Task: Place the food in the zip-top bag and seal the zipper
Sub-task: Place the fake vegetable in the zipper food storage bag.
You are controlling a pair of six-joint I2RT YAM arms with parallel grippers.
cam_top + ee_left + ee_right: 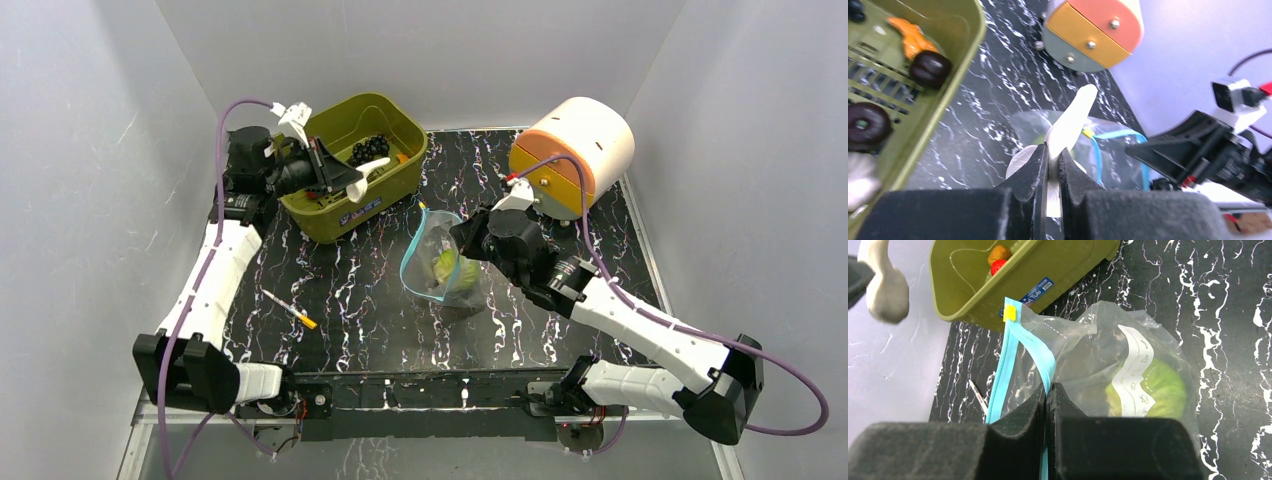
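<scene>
My left gripper is shut on a white food piece, held above the near edge of the olive bin. The white piece also shows in the right wrist view. My right gripper is shut on the blue zipper strip of the clear zip-top bag, holding its mouth open and lifted. The yellow zipper end is at the top. A pale-green cabbage lies inside the bag. Dark grapes are in the bin.
The olive-green bin stands at the back left and holds an orange piece, dark grapes, red and orange fruits. An orange-and-white cylinder toy is at the back right. A yellow-tipped stick lies at the front left.
</scene>
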